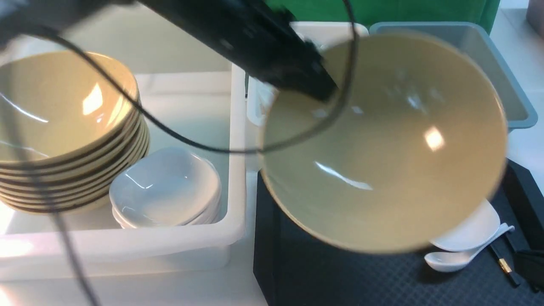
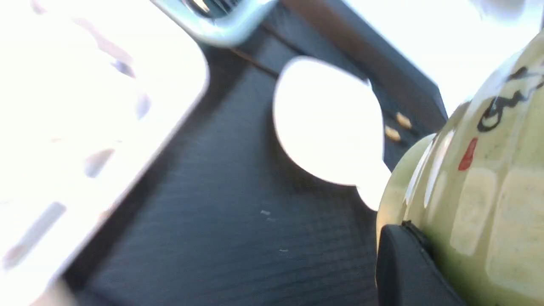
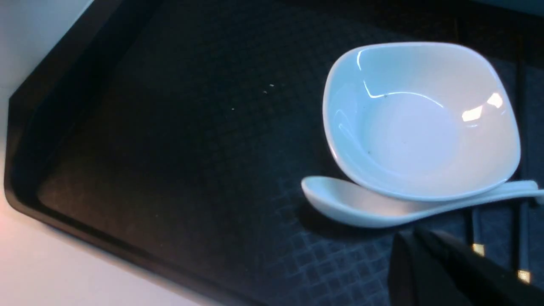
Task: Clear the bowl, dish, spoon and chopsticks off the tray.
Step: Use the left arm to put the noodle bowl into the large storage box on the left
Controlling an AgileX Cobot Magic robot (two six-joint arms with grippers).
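My left pincer (image 1: pixel 316 87) pinched the big mustard-beige glazed bowl (image 1: pixel 382 144) aloft; beside my pressed-together right pincer (image 3: pixel 414 244), the small white dish (image 3: pixel 420 123), white soup spoon (image 3: pixel 361 204) and black chopsticks (image 3: pixel 478 229) awaited clearing.

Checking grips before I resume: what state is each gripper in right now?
Left gripper: closed on the rim of the mustard-beige bowl.
Right gripper: closed, nothing seen in it.

On your left, the tub (image 1: pixel 127 250) holds a stack of bowls (image 1: pixel 63 136), with a stack of dishes (image 1: pixel 165 187) right of it. The bowl (image 1: pixel 382 144) hangs above the tray (image 1: pixel 340 276). On the tray's right lies the dish (image 1: pixel 471 231), with the spoon (image 1: pixel 459 257) against its near edge and the chopsticks (image 1: pixel 505 265) just right of the spoon.
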